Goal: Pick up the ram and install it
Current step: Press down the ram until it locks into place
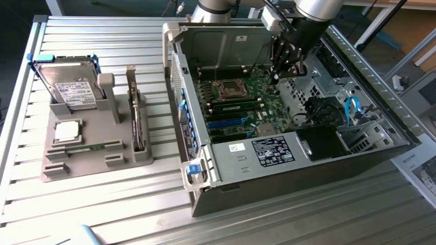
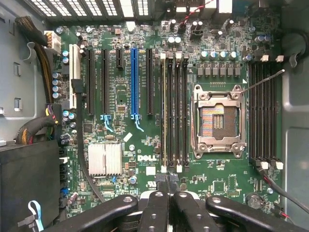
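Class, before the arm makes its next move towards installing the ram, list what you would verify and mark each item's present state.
1. The ram lies in the grey holder: ok.
2. The gripper is open for picking: not ok, it is shut with nothing held.
3. The gripper is above the ram: not ok, it hangs over the motherboard.
4. The computer case is open: ok.
5. The memory slots are free: cannot tell.
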`<act>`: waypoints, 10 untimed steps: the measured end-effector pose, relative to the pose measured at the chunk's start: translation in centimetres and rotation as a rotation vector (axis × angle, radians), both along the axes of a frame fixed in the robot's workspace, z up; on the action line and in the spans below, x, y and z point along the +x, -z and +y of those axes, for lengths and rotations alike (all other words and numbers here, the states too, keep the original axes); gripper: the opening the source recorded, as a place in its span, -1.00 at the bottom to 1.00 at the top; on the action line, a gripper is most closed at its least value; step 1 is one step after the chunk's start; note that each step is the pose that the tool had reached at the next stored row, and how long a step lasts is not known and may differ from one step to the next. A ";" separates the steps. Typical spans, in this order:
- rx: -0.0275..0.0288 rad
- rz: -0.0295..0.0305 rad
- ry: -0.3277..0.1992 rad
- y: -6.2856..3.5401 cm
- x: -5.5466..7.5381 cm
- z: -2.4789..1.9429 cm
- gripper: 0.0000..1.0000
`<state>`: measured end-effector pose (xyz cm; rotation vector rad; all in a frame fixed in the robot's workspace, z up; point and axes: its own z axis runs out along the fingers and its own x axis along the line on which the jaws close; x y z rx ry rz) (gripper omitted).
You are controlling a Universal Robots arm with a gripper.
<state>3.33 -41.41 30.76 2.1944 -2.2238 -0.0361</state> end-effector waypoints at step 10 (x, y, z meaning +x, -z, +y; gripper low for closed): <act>-0.0075 -0.0001 0.000 1.03 0.0 0.00 -0.80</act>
